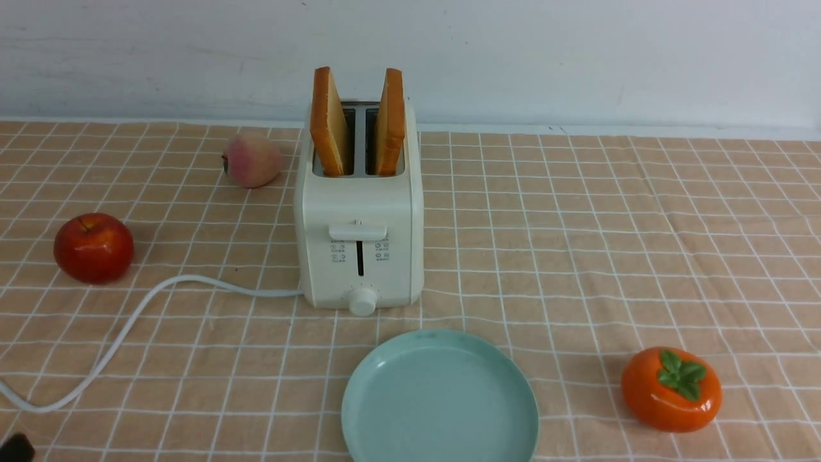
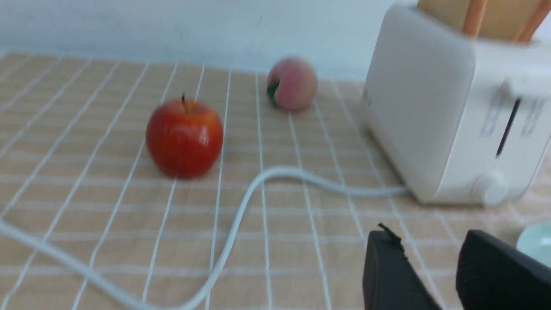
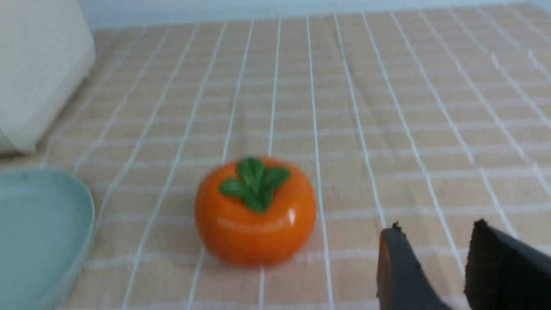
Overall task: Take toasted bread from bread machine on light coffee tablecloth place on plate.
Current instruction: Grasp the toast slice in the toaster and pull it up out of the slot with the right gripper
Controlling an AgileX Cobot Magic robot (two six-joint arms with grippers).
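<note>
In the bread machine (image 1: pixel 359 218) on the light coffee tablecloth (image 1: pixel 577 224): two slices of toasted bread (image 1: pixel 328 122), leaning apart, one per slot; one bare plate (image 1: pixel 439 401) just in front. The left gripper (image 2: pixel 428 241) and right gripper (image 3: pixel 437 230) have jaws part-open, holding nothing. Risks: a slice slips from an edge pinch, or snags and drags the machine. Also one apple (image 1: pixel 93 248), one peach (image 1: pixel 252 160), one persimmon (image 1: pixel 671 389), one cord (image 2: pixel 284 171).

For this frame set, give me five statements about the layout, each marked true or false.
1. Both toast slices stand in the bread machine's slots. True.
2. The plate holds one slice. False: no toast is on it.
3. The red apple lies left of the bread machine. True.
4. The orange persimmon sits on the plate. False: it rests on the tablecloth, right of the plate.
5. The left claw grips a slice. False: it is open and holds nothing.
</note>
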